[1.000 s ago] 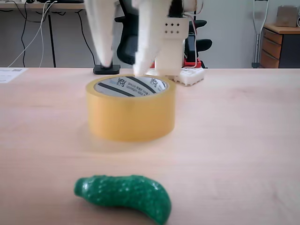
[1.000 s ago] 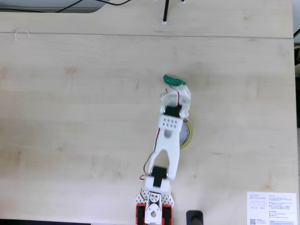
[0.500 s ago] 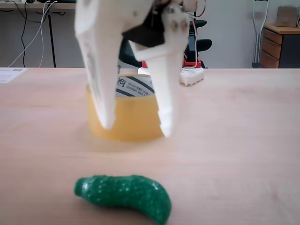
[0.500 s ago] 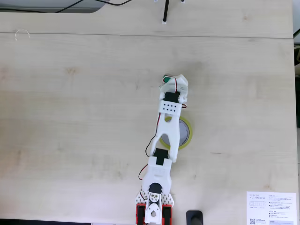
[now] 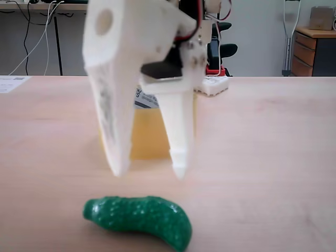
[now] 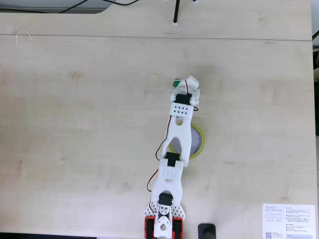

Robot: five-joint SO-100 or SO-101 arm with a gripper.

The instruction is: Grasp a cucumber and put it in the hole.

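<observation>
The dark-green bumpy cucumber (image 5: 139, 219) lies on the wooden table near the front edge in the low fixed view. My white gripper (image 5: 149, 172) hangs open just above and behind it, fingertips apart, nothing between them. The tan tape roll (image 5: 149, 137) stands behind the fingers; its hole is mostly hidden there, with a bit of lettered core (image 5: 143, 97) showing. From above, the gripper (image 6: 183, 84) covers the cucumber except a green sliver (image 6: 175, 83). The arm crosses the tape roll (image 6: 202, 144), leaving the right part of the hole (image 6: 196, 142) visible.
A white block (image 5: 212, 85) with red wires sits behind the roll near the arm's base (image 6: 162, 224). A printed sheet (image 6: 289, 221) lies at the table's corner, and a black post (image 6: 175, 12) stands at the far edge. Bare wood lies to both sides.
The gripper has swung forward over the tape roll and come down toward the cucumber, opening wider. From above it now covers most of the cucumber. Roll and cucumber have not moved.
</observation>
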